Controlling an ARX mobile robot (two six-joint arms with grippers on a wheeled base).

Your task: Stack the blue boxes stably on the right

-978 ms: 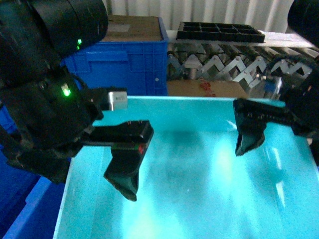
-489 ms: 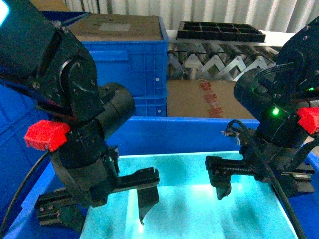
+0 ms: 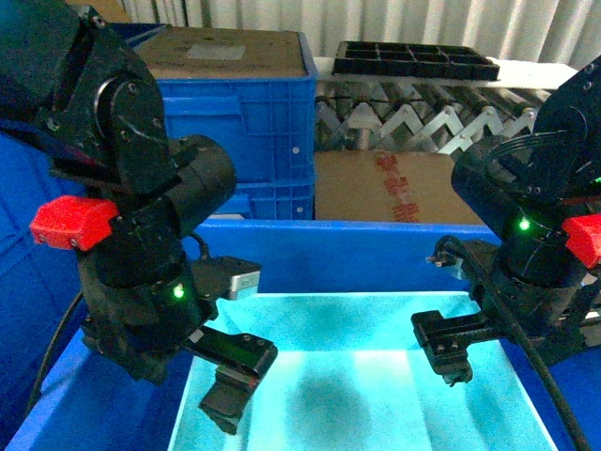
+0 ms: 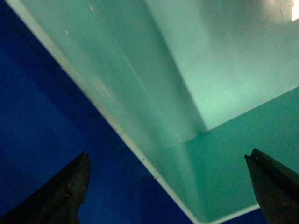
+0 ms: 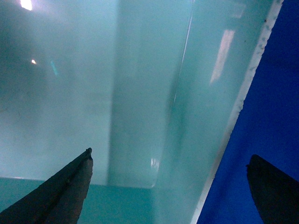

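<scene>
We judge stacking nearly done: the light turquoise smooth-walled plastic tub sits nested inside the deeper royal-blue plastic crate, left gripper and right gripper both spread wide astride its side rims, gripping nothing; withdrawal remains.

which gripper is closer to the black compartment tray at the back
Right. The right gripper hangs over the turquoise tub's right side, below the black tray at the back right. The left gripper sits lower over the tub's left wall, farther away.
</scene>
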